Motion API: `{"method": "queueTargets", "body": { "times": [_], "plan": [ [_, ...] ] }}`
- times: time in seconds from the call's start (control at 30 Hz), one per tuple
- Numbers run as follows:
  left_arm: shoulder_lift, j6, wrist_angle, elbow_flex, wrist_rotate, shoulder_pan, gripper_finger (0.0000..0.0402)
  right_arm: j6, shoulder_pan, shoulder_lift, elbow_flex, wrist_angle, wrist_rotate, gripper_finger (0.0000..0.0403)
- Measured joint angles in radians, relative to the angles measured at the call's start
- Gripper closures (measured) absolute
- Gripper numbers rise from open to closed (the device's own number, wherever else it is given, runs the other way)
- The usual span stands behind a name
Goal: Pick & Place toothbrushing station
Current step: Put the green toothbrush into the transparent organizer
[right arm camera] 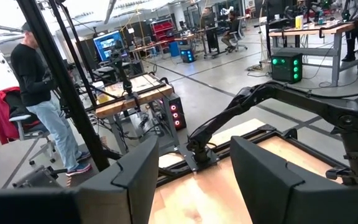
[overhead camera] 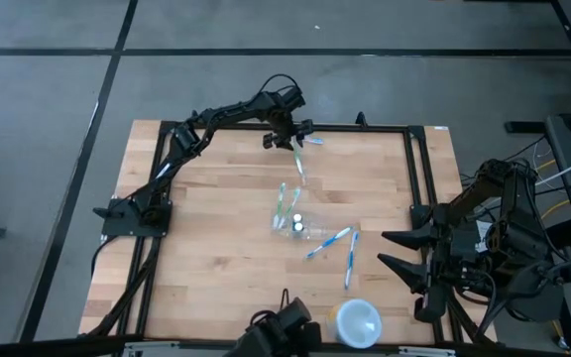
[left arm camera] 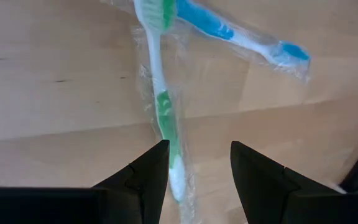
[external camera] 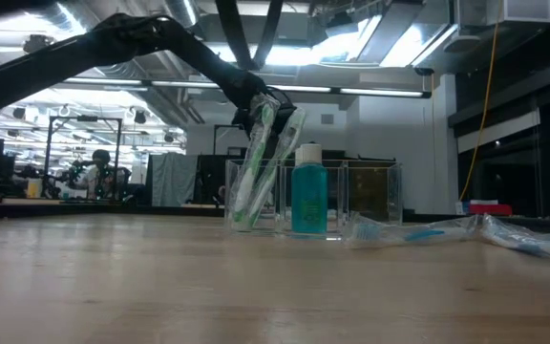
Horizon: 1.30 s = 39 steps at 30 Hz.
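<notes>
The left gripper [overhead camera: 298,139] hangs over the far edge of the table [overhead camera: 216,228], its arm reaching in from the left side; its fingers [left arm camera: 143,177] stand apart, clamped on nothing. Just below them in the left wrist view lie two wrapped toothbrushes on the wood: a green brush [left arm camera: 163,112] running lengthwise between the fingers, and a blue brush [left arm camera: 241,37] crossing its head end at an angle; both are touching where they cross. The station [overhead camera: 293,220], a clear holder, faint against the wood, stands near the middle of the table, well apart from the left gripper. In the low view the station [external camera: 351,196] is upright, with green brushes [external camera: 256,167] leaning in one compartment and a teal bottle [external camera: 309,191] with a white cap in the next. Two more blue brushes [overhead camera: 337,248] lie flat just right of the station. A white cup [overhead camera: 357,322] sits near the front edge. The right gripper [overhead camera: 404,253] waits at the table's right edge, its fingers [right arm camera: 135,168] apart and holding nothing. A person [right arm camera: 39,93] in a dark top stands in the room beyond
</notes>
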State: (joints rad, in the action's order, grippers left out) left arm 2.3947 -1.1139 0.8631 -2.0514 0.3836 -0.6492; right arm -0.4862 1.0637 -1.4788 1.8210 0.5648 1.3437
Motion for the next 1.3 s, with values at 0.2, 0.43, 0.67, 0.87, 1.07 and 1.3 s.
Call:
{"method": "queueTargets", "body": {
  "times": [0.2,0.43,0.67,0.87,1.07,1.3],
  "plan": [
    [0.007,-0.024,-0.022,0.000,-0.011,-0.007,0.0257,-0.020,0.000,0.000,0.000,-0.001,-0.007,0.0201],
    [0.026,-0.032,-0.017,0.001,0.051,-0.013,0.0281,-0.054,0.000,0.000,0.000,-0.003,-0.043,0.0201],
    [0.025,-0.029,-0.016,0.001,0.108,-0.015,0.0284,-0.055,0.000,0.000,0.000,-0.003,-0.051,0.0201],
    [0.025,-0.025,0.024,0.001,0.152,-0.011,0.0284,-0.053,0.000,0.000,0.000,-0.003,-0.051,0.0201],
    [0.025,-0.025,0.083,-0.012,0.201,-0.005,0.0284,-0.064,0.000,0.000,0.000,-0.003,-0.051,0.0201],
    [0.025,-0.017,-0.011,-0.017,0.409,-0.007,0.0284,-0.082,0.000,-0.001,0.000,-0.003,-0.054,0.0201]
  ]
}}
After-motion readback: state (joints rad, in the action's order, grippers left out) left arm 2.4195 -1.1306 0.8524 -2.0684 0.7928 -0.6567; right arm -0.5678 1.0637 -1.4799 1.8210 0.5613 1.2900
